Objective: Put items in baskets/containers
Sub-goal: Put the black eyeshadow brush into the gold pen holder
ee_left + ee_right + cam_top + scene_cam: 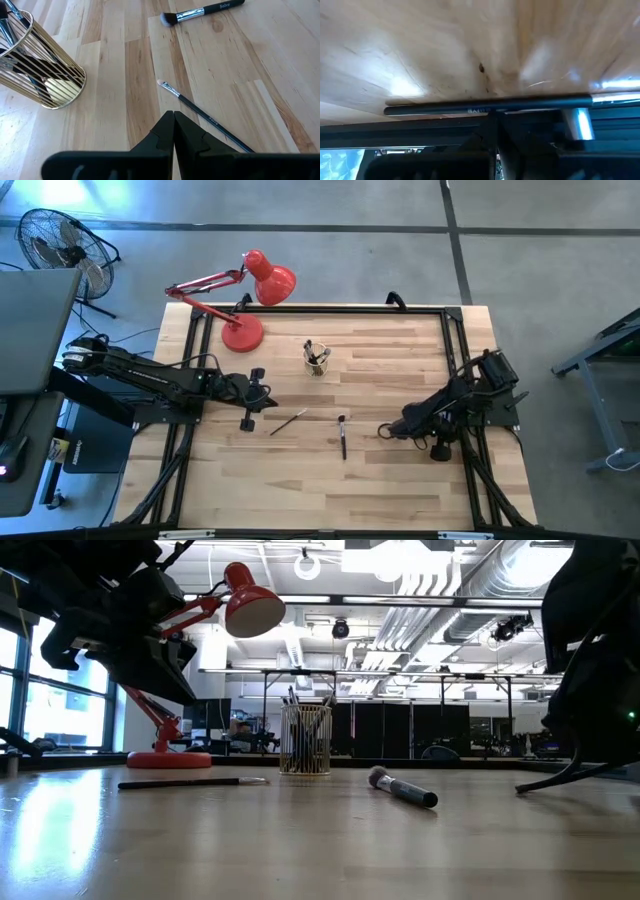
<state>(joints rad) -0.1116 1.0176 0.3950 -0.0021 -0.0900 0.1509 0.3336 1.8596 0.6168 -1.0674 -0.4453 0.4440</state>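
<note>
A gold wire cup [317, 359] [305, 740] [40, 70] stands upright on the table with several brushes in it. A thin dark brush [288, 422] [200, 112] and a thick brush with a fluffy head [342, 436] [405, 790] [200, 12] lie flat on the wood. My left gripper [268, 400] [173, 120] hovers shut just left of the thin brush and holds nothing. My right gripper [383, 430] [492, 116] is low over the table, right of the thick brush, shut on another thin dark brush [485, 106]. My right gripper pinches the thin dark brush by its handle, about mid-length [490, 106], between its two fingers. The fingers lie across the handle. In the low view the brush [555, 780] can't be made out.
A red desk lamp [242, 330] stands on the table's far left part, behind the left arm. A black frame rail [455, 350] runs along the table's edges. Bare wood lies between the two loose brushes and the near edge.
</note>
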